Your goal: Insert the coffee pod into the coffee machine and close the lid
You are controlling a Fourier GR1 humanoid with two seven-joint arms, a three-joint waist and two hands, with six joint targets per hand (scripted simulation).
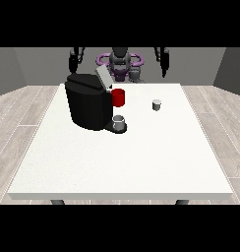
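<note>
A black coffee machine (87, 103) stands on the white table (122, 157) left of centre, its grey lid (103, 78) tilted up and open. A small grey cup (119, 121) sits on its drip base, and a red part (118, 97) shows at its side. The small grey coffee pod (157, 104) stands alone on the table to the right of the machine. Both hands are raised at the back, far from the pod: the hand at the view's left (73, 61) above the machine's rear, the hand at the view's right (165, 63) behind the table's far edge.
The robot's torso (120, 63) stands behind the table's far edge. Wooden floor surrounds the table, with grey walls behind.
</note>
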